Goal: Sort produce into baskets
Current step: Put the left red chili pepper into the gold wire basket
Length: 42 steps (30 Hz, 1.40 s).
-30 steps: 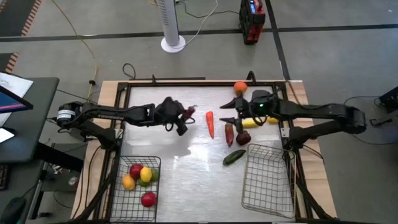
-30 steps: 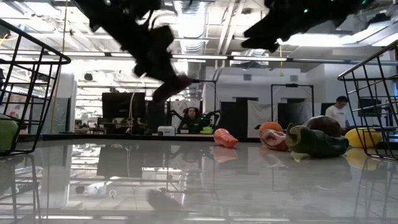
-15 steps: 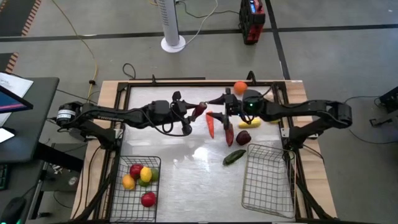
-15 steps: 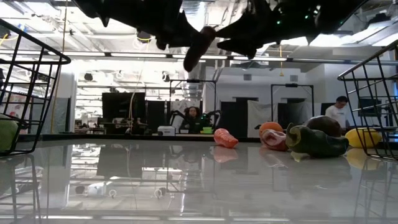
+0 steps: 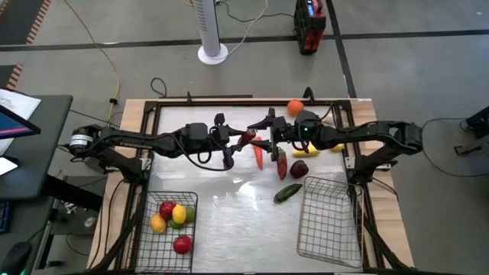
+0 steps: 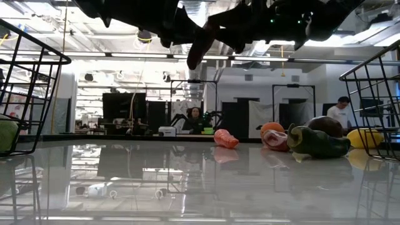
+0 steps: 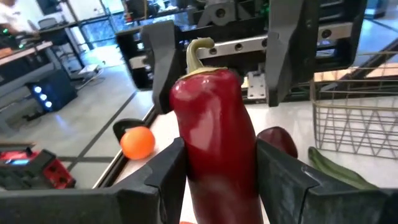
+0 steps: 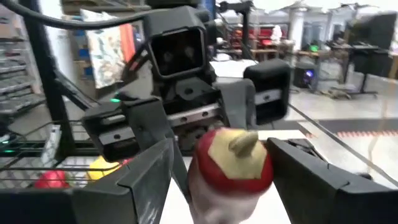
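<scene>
Red pepper (image 5: 246, 138): held in the air above the table's middle, toward twelve o'clock, stem end pointing at the right arm.
Left gripper (image 5: 235, 142): clenched on the red pepper's lower body; its fingers (image 7: 163, 180) press both flanks.
Right gripper (image 5: 262, 131): facing the left one head-on, jaws spread, a finger (image 8: 146, 180) on either side of the pepper's stem end; contact cannot be told.
Carrot (image 5: 258, 155): on the table directly under the meeting grippers.
Orange (image 5: 295, 107): at one o'clock, near the table's far edge.
Dark red pepper (image 5: 281, 165), plum (image 5: 299, 169), cucumber (image 5: 287, 192): grouped toward three o'clock.
Left basket (image 5: 147, 243): at seven o'clock, holding a red apple (image 5: 182, 244), a lemon (image 5: 179, 214) and other fruit.
Right basket (image 5: 329, 223): at five o'clock.
</scene>
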Available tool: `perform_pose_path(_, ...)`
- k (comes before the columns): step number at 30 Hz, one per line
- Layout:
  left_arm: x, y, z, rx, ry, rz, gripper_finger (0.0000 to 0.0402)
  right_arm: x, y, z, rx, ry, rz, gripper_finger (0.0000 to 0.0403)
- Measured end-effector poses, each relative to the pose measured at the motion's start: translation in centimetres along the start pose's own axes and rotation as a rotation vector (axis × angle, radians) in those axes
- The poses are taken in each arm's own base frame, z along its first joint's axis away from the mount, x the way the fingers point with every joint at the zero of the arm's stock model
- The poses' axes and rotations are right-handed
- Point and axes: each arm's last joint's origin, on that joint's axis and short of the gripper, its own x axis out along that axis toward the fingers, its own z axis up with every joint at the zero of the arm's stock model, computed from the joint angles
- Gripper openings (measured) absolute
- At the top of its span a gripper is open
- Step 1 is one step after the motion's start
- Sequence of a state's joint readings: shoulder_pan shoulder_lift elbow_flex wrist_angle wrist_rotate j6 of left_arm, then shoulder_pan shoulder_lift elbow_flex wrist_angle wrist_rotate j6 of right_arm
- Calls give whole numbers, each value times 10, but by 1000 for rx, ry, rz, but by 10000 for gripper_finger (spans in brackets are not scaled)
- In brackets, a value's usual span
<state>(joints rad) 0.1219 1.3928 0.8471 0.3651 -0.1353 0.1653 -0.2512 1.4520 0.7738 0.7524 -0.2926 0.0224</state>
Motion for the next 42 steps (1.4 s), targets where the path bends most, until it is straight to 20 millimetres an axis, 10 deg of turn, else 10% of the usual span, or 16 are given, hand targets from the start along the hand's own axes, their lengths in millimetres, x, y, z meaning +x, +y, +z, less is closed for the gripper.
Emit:
perform_pose_path(12, 0, -1, 0, 33, -7, -25, 155, 12, 7, 2, -35, -31, 72, 279)
perform_pose_path(28, 0, -2, 0, 9, 0, -35, 157, 12, 6, 2, -33, -30, 71, 175)
perform_pose_path(42, 0, -2, -2, 0, 25, 38, 275, 12, 7, 0, -28, -12, 72, 171)
